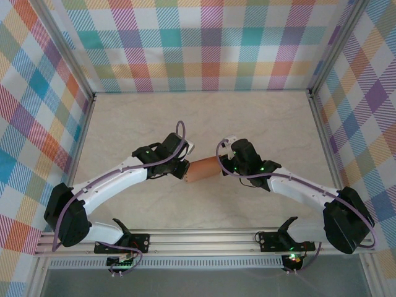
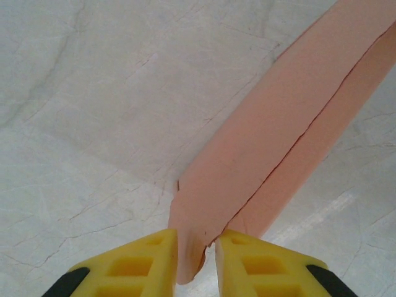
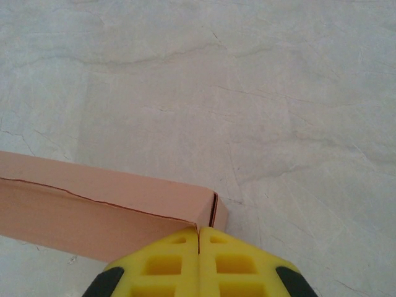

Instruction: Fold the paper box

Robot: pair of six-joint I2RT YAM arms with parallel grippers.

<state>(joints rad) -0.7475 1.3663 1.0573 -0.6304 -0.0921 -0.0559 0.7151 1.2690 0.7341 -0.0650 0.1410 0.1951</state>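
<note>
Plaid walls ring a pale marbled table (image 1: pixel 204 117), where the box (image 1: pixel 203 169) lies at mid-table between the two arms, folded into a long salmon block. The left gripper (image 2: pixel 197 260) has its fingers narrowly apart around the box's near end, though I cannot tell whether they pinch it. The right gripper (image 3: pixel 198 238) is clenched on the edge at the box's other end corner.
</note>
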